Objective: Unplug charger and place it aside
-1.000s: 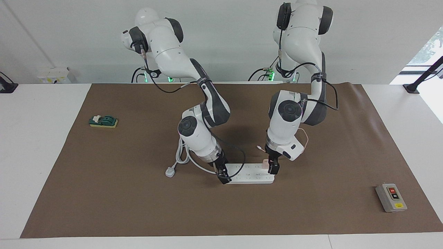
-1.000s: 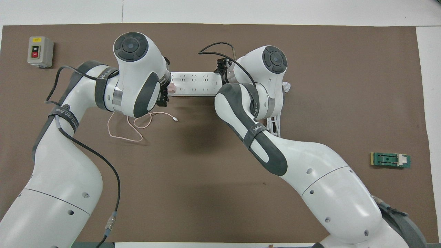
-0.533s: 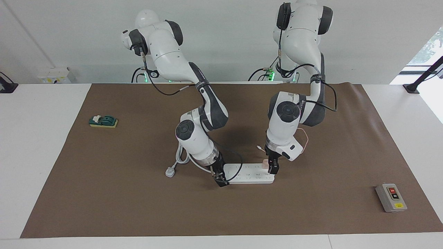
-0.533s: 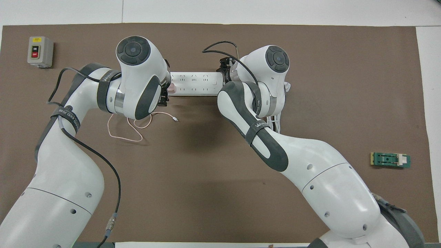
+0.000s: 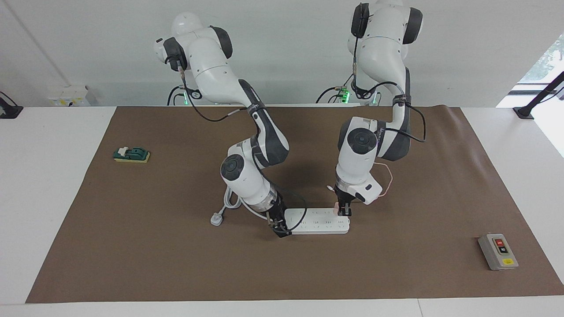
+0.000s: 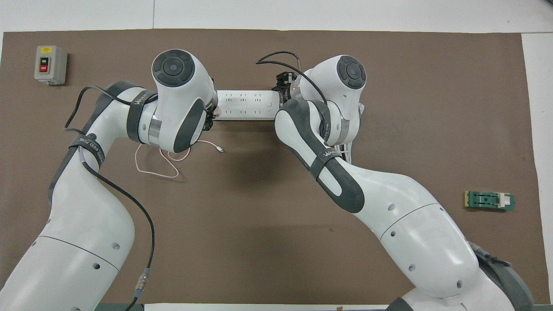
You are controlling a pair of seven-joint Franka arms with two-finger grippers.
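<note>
While the left gripper is clamping the charger at frame centre, the right gripper, grip unclear, is pressing the power strip, which could lift if it slips.

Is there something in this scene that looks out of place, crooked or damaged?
Nothing stands out. The power strip lies flat, the charger sits in it with the left pincer shut on it, and the right pincer is at the strip's other end.

White wall, white table under brown mat, bright window at one corner
</note>
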